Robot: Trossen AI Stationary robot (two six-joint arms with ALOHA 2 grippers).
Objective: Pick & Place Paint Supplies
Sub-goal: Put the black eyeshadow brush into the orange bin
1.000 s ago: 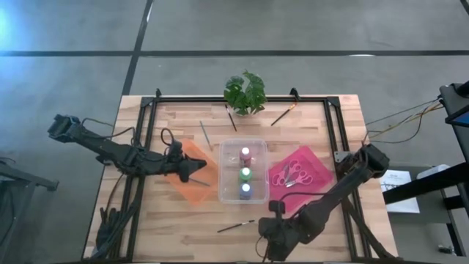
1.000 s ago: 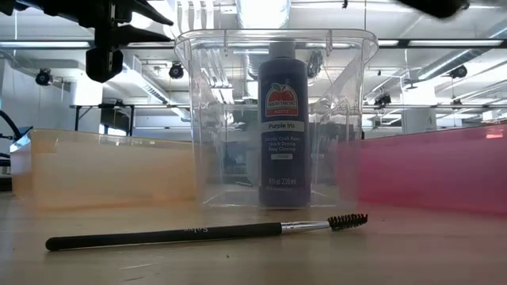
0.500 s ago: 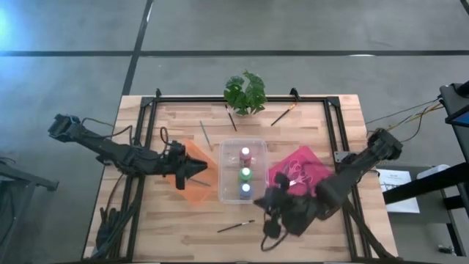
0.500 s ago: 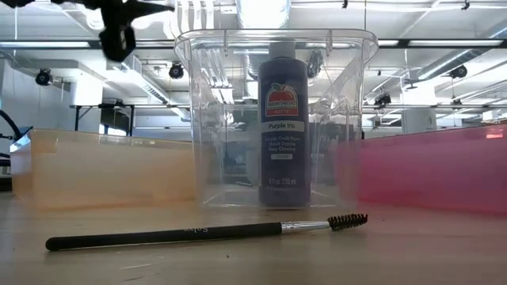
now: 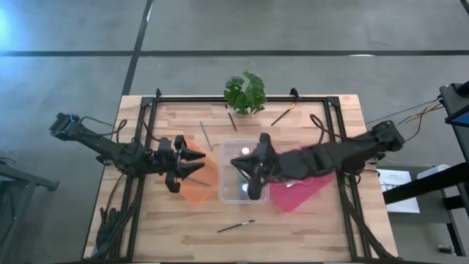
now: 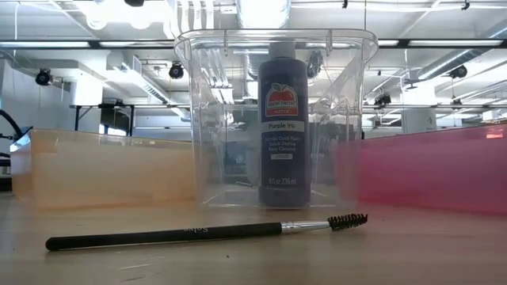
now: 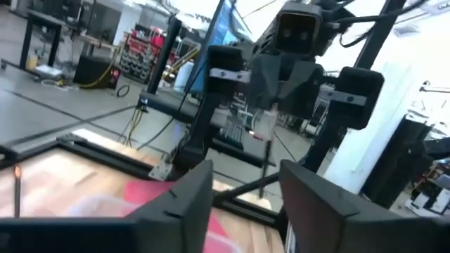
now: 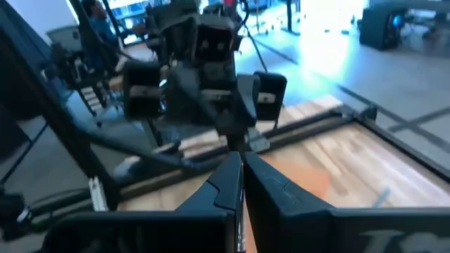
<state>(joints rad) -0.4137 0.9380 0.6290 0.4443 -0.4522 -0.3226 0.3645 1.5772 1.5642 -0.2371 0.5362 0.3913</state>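
A clear bin (image 5: 229,147) stands mid-table with paint bottles in it; the low view shows a purple bottle (image 6: 281,119) upright inside. My right gripper (image 5: 234,163) (image 8: 242,160) hovers above the bin, shut, fingers pointing toward the table's left. My left gripper (image 5: 199,157) (image 7: 246,176) hangs open above the orange mat (image 5: 194,192), facing the bin. A black brush (image 5: 236,226) (image 6: 198,232) lies flat on the table near the near edge. A thin brush (image 5: 196,181) lies on the orange mat. The scissors are hidden under my right arm.
A leafy plant (image 5: 245,92) stands at the far edge with three thin brushes (image 5: 205,134) (image 5: 231,117) (image 5: 282,115) lying near it. My right arm stretches across the pink mat (image 5: 297,194). A black frame (image 5: 146,147) rims the table's sides.
My right arm has swung from the table's near edge, past the pink mat, toward the far-left, and its gripper now hangs over the bin. My left gripper has risen out of the low view above the orange mat. The brushes on the table and the bottles have stayed put.
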